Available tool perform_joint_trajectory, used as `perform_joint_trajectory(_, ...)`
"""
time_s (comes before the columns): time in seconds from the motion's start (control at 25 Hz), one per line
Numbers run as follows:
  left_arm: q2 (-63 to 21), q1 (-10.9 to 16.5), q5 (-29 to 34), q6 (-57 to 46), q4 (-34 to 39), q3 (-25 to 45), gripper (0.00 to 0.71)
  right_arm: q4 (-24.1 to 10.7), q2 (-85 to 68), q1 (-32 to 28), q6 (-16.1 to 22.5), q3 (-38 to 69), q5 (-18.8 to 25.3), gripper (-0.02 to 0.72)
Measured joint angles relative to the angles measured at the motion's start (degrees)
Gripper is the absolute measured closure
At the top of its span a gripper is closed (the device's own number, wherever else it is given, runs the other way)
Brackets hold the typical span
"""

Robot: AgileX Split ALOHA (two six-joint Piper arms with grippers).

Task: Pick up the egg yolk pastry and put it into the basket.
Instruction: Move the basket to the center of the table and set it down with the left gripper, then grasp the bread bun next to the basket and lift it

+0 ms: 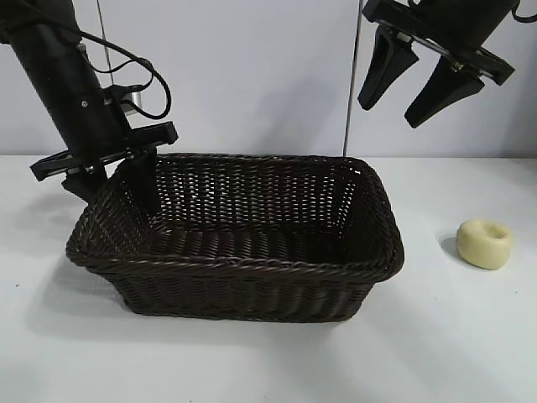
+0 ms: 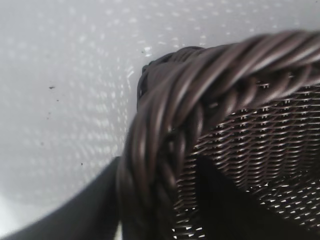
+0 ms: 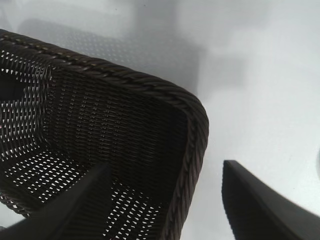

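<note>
Egg yolk pastry on the bare table, outside the basket and near its right end, untouched; nothing inside the basket. Left gripper low at the basket's left rim, one finger inside the wicker wall and the other outside it; jaws straddling the braided rim, parted, gripping nothing that can be made out. Right gripper high above the basket's right end, jaws spread wide and empty. Risks, as judged: basket dragged or tipped if the left arm lifts with a finger caught on the rim; pastry nudged away or crushed if the right gripper descends off-centre or closes too hard; pastry dropped short on the flaring rim.
</note>
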Motion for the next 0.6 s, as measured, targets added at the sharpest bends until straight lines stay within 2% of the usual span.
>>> perform_joint_trajectory(0.6, -1.88, 0.00, -0.28, 0.00, 0.33, 0.00, 0.214, 0.00, 0.00, 0.00, 0.00, 0.00, 0.00, 0.239)
